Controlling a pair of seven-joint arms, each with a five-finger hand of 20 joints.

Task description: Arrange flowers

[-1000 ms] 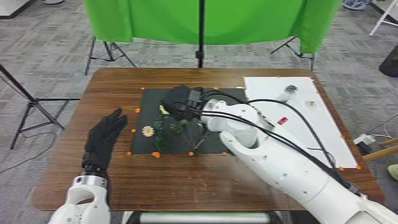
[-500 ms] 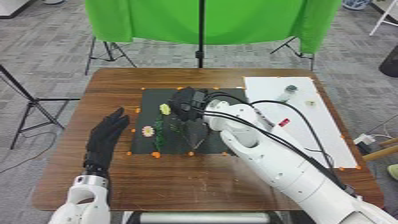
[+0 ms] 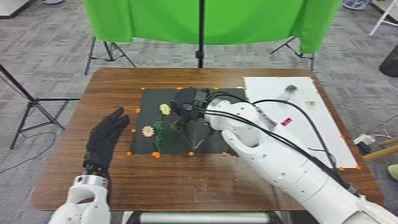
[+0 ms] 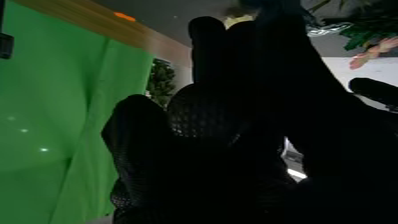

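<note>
My right hand (image 3: 188,102) is over the upper middle of the black mat (image 3: 209,145), just right of a yellow flower (image 3: 165,109). Left of it on the mat lie a pink flower (image 3: 148,131) and green leafy stems (image 3: 160,135). A clear vase-like shape (image 3: 196,139) is partly hidden below the hand. In the right wrist view my right hand (image 4: 240,115) spreads its fingers, with a yellow bloom (image 4: 238,21), green leaves (image 4: 362,34) and a pink flower part (image 4: 375,52) beyond them. My left hand (image 3: 107,131) hovers with straight fingers left of the mat.
A white sheet (image 3: 306,125) on the table's right side carries a small clear bottle (image 3: 289,91), a pale small item (image 3: 310,103) and a red item (image 3: 286,121). Orange markers edge the mat. A green cloth (image 3: 213,25) hangs behind the table (image 3: 178,185).
My right hand has shifted slightly to the right and away from the yellow flower, which was mostly covered a second ago and is now uncovered. The left hand has stayed put.
</note>
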